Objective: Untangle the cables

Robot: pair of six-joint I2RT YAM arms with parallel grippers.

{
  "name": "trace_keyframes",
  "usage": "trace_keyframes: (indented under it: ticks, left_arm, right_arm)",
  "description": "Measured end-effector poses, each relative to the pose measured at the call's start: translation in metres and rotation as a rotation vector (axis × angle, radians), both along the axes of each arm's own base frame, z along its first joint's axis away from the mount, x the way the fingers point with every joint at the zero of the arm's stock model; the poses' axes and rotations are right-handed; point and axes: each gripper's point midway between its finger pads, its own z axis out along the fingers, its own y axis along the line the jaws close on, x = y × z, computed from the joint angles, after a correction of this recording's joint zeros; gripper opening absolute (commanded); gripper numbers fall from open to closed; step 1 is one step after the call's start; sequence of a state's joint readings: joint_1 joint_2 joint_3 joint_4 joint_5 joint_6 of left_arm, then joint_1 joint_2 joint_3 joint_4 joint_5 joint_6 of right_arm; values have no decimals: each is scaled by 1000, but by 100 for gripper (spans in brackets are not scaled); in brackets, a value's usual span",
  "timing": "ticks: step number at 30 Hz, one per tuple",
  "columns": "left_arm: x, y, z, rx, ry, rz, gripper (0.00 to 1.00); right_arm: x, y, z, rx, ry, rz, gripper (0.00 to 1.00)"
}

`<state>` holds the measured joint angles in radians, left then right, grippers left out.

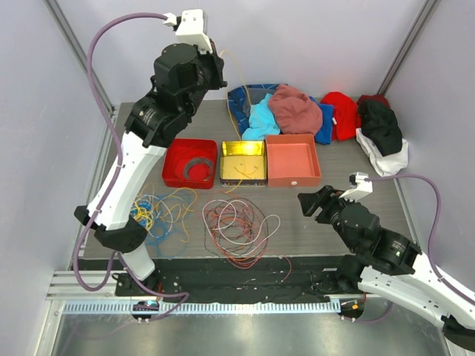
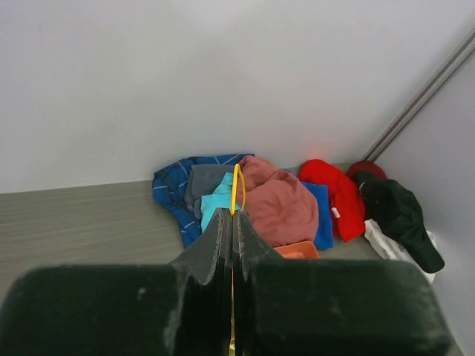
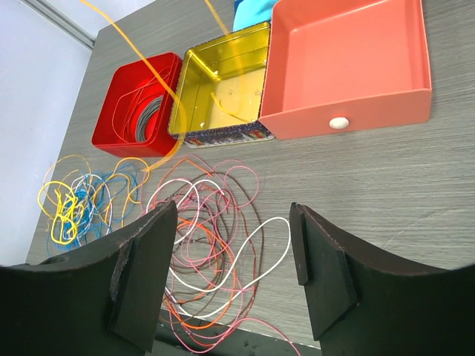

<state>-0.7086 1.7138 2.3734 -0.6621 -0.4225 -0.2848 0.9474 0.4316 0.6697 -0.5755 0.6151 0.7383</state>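
Observation:
My left gripper [image 1: 217, 73] is raised high over the back of the table, shut on a yellow cable [image 2: 237, 187]. That cable hangs down [image 1: 239, 96] into the yellow tray [image 1: 223, 174] and crosses the right wrist view [image 3: 148, 63]. A loose tangle of pink, red, white and orange cables [image 1: 237, 226] lies at the table front. A second tangle of yellow, blue and white cables [image 1: 158, 215] lies left of it. My right gripper [image 1: 312, 204] is open and empty, raised and to the right of the pink tangle [image 3: 215, 237], not touching it.
A red tray [image 1: 172, 174] holds a coiled grey cable [image 1: 197, 167]. A salmon tray [image 1: 312, 159] stands right of the yellow tray. A heap of coloured clothes [image 1: 297, 111] lies along the back. Grey walls enclose the table.

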Motion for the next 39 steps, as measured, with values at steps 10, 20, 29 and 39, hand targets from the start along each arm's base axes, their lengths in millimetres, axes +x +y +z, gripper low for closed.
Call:
trace_keyframes:
  ticks: [10, 20, 29, 39]
  left_arm:
    - [43, 6, -43, 46, 68, 47, 0]
    - [67, 3, -73, 83, 75, 72, 0]
    - [61, -8, -186, 154, 259, 14, 0]
    - [8, 5, -214, 132, 322, -28, 0]
  right_arm:
    - [-4, -6, -3, -3, 6, -3, 69]
    - [-4, -8, -7, -16, 14, -7, 67]
    - [-4, -9, -18, -41, 25, -12, 67]
    - [-4, -9, -28, -59, 38, -11, 67]
